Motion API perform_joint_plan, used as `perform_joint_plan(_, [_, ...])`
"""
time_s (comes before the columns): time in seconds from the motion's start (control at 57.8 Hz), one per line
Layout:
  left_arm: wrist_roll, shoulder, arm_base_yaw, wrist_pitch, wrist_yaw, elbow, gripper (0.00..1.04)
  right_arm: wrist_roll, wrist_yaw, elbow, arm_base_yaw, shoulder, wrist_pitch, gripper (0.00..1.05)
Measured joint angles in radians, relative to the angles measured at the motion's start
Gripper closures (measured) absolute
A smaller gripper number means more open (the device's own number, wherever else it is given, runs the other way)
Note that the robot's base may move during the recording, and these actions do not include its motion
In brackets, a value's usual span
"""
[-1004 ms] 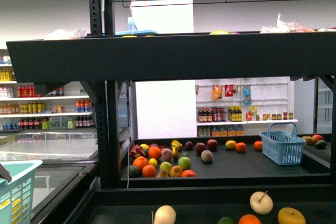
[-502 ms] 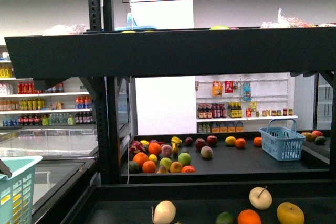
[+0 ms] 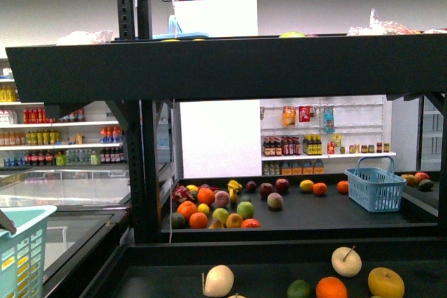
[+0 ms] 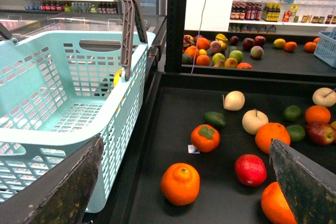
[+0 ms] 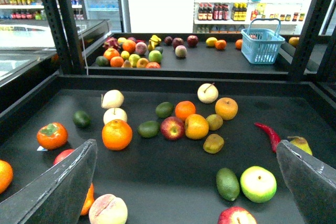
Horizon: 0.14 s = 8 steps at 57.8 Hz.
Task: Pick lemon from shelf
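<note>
The shelf (image 3: 209, 68) is a black rack with dark tray decks. A small bright-yellow fruit, the likeliest lemon (image 3: 203, 209), lies in a fruit cluster on the far deck. It also shows in the left wrist view (image 4: 202, 52) and the right wrist view (image 5: 125, 54); its shape is too small to confirm. My left gripper (image 4: 185, 148) is open and empty above the near deck (image 4: 173, 103), over oranges and a persimmon. My right gripper (image 5: 186, 145) is open and empty above the near deck (image 5: 157, 166). Neither gripper shows in the front view.
A teal basket (image 4: 63, 103) stands beside the near deck's left edge, with something yellow (image 4: 117, 77) behind its mesh. A blue basket (image 3: 376, 188) sits on the far deck. A rounder yellow citrus (image 3: 306, 186) lies near it. Several fruits cover the near deck (image 5: 196, 126).
The front view has shifted slightly, so the whole scene sits a little higher in the picture. No fruit has moved.
</note>
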Motion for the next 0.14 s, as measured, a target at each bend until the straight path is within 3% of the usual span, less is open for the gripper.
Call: perform_joint_plan(0.139, [0.000,0.000,0.000,0.000,0.000,0.000,0.08,0.000,0.000,0.000,0.000,0.000,0.000,0.02])
